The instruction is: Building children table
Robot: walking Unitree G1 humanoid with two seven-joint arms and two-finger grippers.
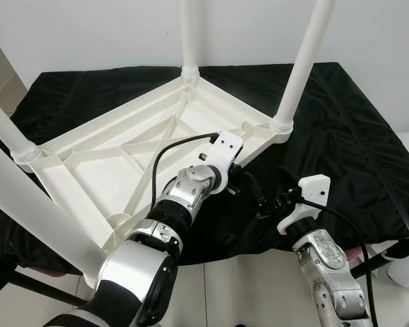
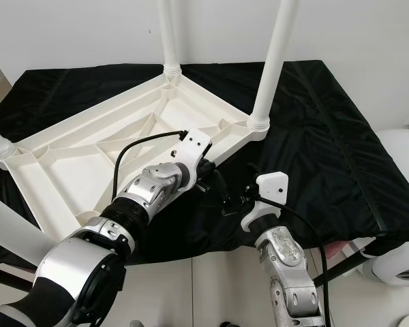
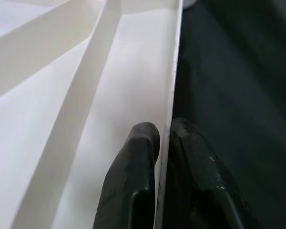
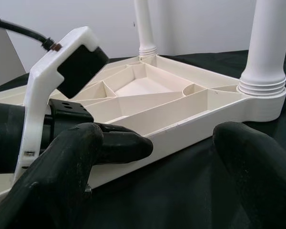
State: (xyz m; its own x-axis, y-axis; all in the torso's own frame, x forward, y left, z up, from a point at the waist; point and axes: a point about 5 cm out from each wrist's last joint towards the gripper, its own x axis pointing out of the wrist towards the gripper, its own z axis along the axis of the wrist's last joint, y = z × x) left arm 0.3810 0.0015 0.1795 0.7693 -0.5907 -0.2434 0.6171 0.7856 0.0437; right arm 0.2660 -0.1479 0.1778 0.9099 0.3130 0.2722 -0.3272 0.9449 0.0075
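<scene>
Table: a white plastic children's table (image 1: 123, 157) lies upside down on a black cloth (image 1: 341, 136), its ribbed underside facing up, crossed by diagonal stiffeners and walled by a thin rim.
Table place: it fills the left and middle of the cloth, one corner pointing far, one to the right.
Legs: round white legs (image 1: 301, 65) stand up from the corner sockets; the far and right ones rise out of frame, and two more pass close to the camera at the left.
Left gripper (image 1: 240, 178): at the table's near-right rim (image 3: 170, 95), closed on that thin edge.
Left wrist view: one black finger (image 3: 133, 176) lies inside the rim, the other on the cloth side, the white wall pinched between them.
Right gripper (image 1: 267, 203): low over the cloth just to the right of the left gripper, fingers spread apart, holding nothing.
Right wrist view: looks along the cloth at the rim's outer wall, the ringed collar of the right leg (image 4: 267, 52), and the left gripper's fingers at the edge.
</scene>
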